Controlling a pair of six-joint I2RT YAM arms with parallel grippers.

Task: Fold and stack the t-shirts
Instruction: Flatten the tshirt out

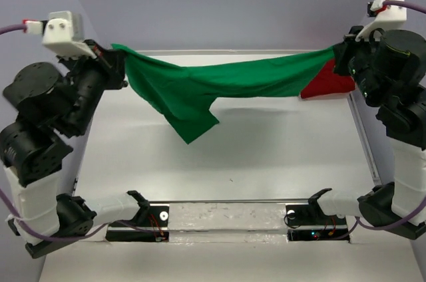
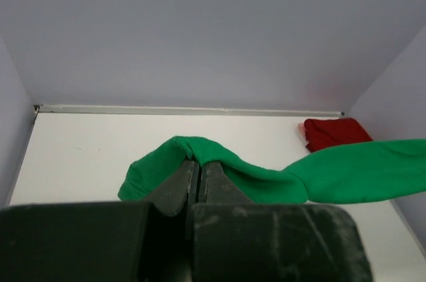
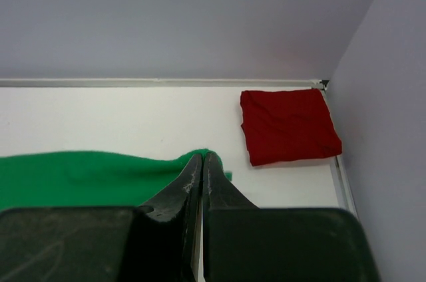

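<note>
Green cloth is strung between both arms right now: my left gripper (image 2: pixel 198 165) is pinched tight on one end of the green t-shirt (image 1: pixel 200 86). It hangs above the table (image 1: pixel 253 155) across to the right gripper (image 3: pixel 202 159), clamped on the other end, with a loose flap drooping left of the middle. I'd hold both ends level with even tension, then lower it flat so that flap doesn't bunch underneath. The dark red t-shirt (image 3: pixel 287 126) lies folded in the far right corner, beyond the right fingertips.
</note>
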